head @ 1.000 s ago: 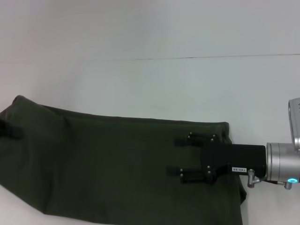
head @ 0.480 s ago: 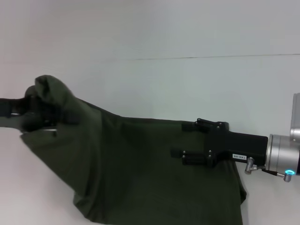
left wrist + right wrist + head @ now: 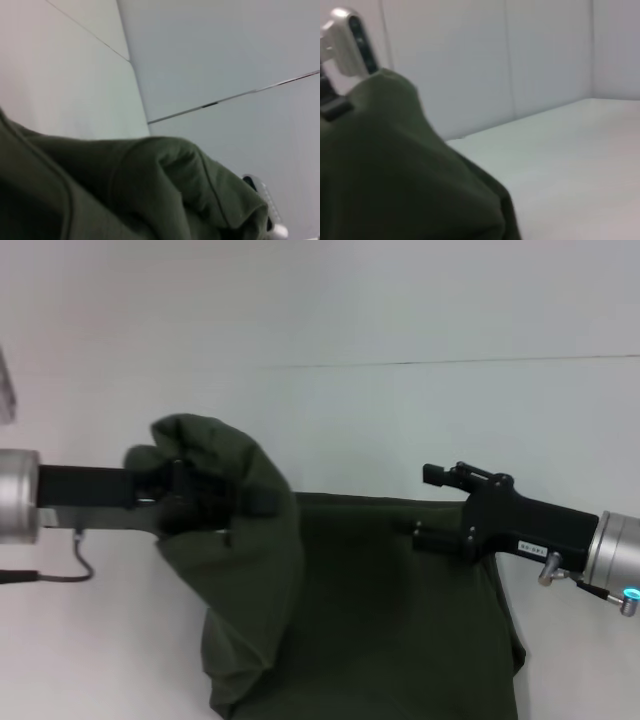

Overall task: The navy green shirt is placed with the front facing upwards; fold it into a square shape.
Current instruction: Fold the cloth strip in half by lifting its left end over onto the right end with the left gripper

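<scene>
The navy green shirt (image 3: 400, 620) lies on the white table (image 3: 400, 410), with its left end lifted and bunched into a hanging fold (image 3: 255, 570). My left gripper (image 3: 205, 502) is shut on that raised fold, and cloth drapes over its fingers. My right gripper (image 3: 432, 504) stands open at the shirt's far right corner with nothing between its fingers. Green cloth fills the lower part of the left wrist view (image 3: 125, 190) and the near side of the right wrist view (image 3: 385, 170). No lettering shows on the cloth.
A thin seam (image 3: 450, 362) crosses the table behind the shirt. Bare white table lies beyond it and to the left of the lifted fold. The left arm's silver wrist (image 3: 350, 40) shows past the cloth in the right wrist view.
My left gripper has taken the shirt's left end, lifted it and carried it to the right over the shirt. My right gripper has drawn back to the right, off the cloth's middle.
</scene>
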